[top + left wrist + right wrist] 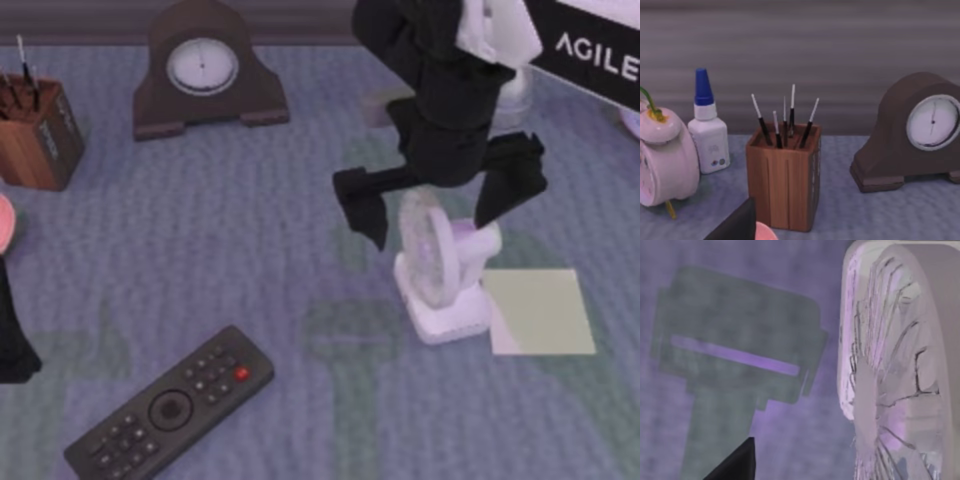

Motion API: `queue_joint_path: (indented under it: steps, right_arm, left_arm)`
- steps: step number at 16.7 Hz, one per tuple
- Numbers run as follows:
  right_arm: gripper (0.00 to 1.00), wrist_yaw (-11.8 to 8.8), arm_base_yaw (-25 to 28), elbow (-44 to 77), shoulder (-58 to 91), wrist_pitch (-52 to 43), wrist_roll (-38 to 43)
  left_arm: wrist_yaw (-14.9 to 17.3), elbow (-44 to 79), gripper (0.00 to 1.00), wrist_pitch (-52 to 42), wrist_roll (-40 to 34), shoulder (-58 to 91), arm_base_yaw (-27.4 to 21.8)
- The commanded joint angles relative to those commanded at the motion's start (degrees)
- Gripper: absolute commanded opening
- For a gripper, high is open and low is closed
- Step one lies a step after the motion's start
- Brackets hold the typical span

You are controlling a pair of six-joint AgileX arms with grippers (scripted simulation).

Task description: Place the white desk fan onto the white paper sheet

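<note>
Right pincer (432, 218): hanging open above the white desk fan (440, 270), fingers straddling its grille.
Fan: standing upright on the counter (250, 250), base just beside the white paper sheet (540, 312).
Writing: "AGILE" showing on the right arm.
Left arm: sitting parked at the counter's left edge.

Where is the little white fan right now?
In the top view, the white desk fan stands right of centre, beside the white paper sheet, under the open right gripper.
</note>
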Motion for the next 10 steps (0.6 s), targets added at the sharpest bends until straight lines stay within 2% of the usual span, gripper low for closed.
queue_joint_path:
  steps: [2,10]
  right_arm:
    - [1.0,0.0,0.0,0.0,0.0,0.0,0.0]
    - [0.4,0.0,0.0,0.0,0.0,0.0,0.0]
  left_arm:
    - [0.0,0.0,1.0,0.0,0.0,0.0,0.0]
    - [0.0,0.0,1.0,0.0,0.0,0.0,0.0]
